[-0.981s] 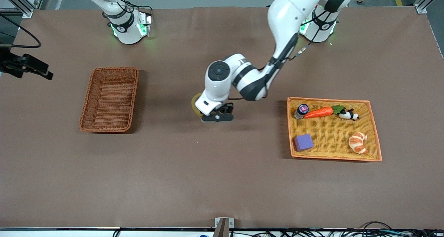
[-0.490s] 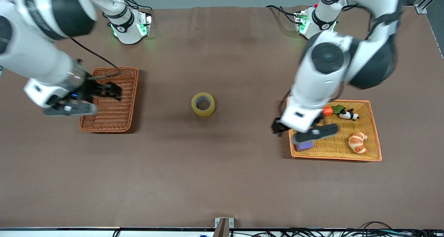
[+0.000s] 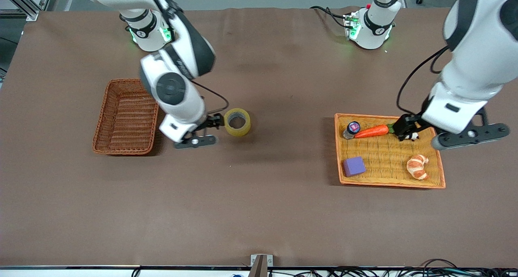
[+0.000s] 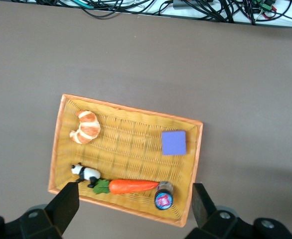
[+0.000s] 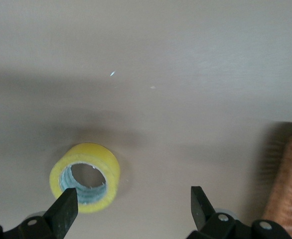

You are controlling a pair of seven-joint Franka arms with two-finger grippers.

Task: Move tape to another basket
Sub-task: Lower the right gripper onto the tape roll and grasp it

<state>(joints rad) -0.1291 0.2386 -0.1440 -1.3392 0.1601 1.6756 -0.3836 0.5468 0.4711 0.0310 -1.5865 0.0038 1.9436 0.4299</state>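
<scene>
The tape, a yellowish roll with a grey core, lies flat on the brown table between the wicker basket and the yellow tray. My right gripper is open and empty, well above the table, on the basket's side of the tape. In the right wrist view the tape sits just off one fingertip, outside the gap of the gripper, and the basket's edge shows at the side. The basket is empty. My left gripper is open and empty above the tray's edge.
The yellow tray with orange rim at the left arm's end holds a carrot, a small bottle, a panda figure, a purple cube and a croissant. The tray also shows whole in the left wrist view.
The left gripper let go of the tape on the table and drew back over the yellow tray. The right arm swung in over the basket and now stands beside the tape.
</scene>
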